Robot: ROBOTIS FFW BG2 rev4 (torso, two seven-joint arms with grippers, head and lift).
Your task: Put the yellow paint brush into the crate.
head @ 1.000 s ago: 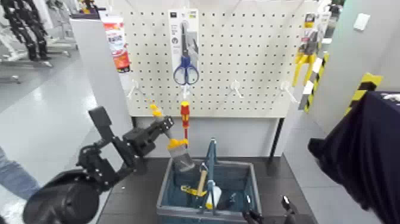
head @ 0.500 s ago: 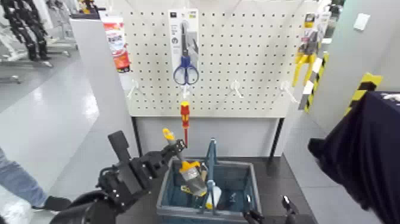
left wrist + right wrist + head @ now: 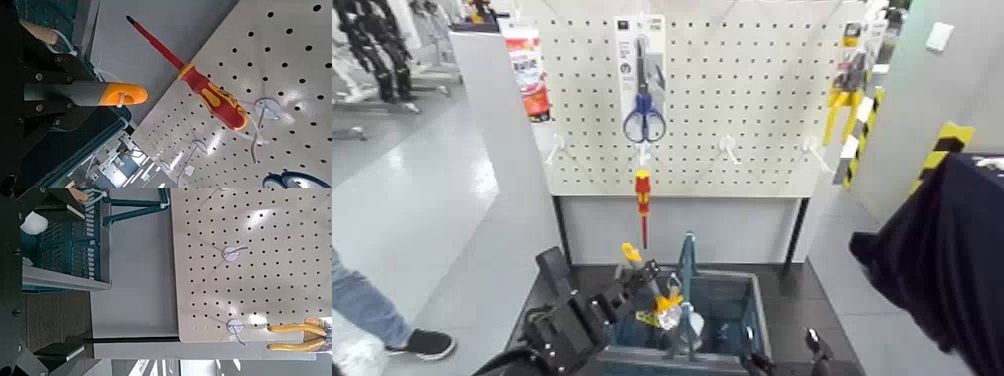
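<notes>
A: Start big. What does the head view give?

B: A cream pegboard (image 3: 732, 100), flat and evenly perforated, fills 12 o'clock. Below it, at 6 o'clock, sits the crate (image 3: 752, 300): grey-blue plastic, thick rim, with 1 tall upright centre handle. Blue-handled scissors (image 3: 644, 110) hang packaged on the board, and a red-and-yellow screwdriver (image 3: 643, 200) hangs tip down under them.

A: And the arms?

B: The left gripper (image 3: 632, 290) reaches in from 7 o'clock, over the crate's left half. It clasps the yellow paint brush (image 3: 662, 300), whose yellow handle tip sticks up toward 11 o'clock while the bristle end dips inside the crate's rim. The right gripper (image 3: 782, 358) waits low at 5 o'clock, its 2 fingertips standing apart.

A: What do the wrist views add?

B: The left wrist view shows the brush's grey handle ending in a rounded yellow tip (image 3: 125, 95) with a hole through it, pinched between black fingers (image 3: 47, 92), with the screwdriver (image 3: 205, 92) close behind. The right wrist view shows the crate's slatted wall (image 3: 66, 254) and yellow-handled pliers (image 3: 294, 337) on a hook.
</notes>
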